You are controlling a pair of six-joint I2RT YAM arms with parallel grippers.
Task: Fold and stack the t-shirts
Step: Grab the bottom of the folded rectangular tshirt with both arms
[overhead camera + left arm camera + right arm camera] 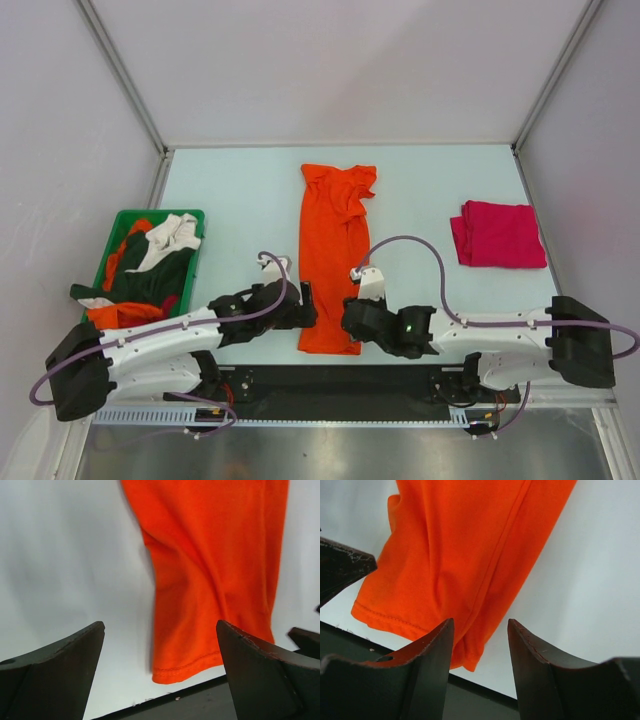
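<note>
One long, narrow orange t-shirt [328, 258]

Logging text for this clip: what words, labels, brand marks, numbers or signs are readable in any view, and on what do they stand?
None can be read in any view.
No print or tag shows on the orange t-shirt, the folded magenta t-shirt, the green bin or the clothes in it.
The right arm shows only a small green light, not a character.
</note>
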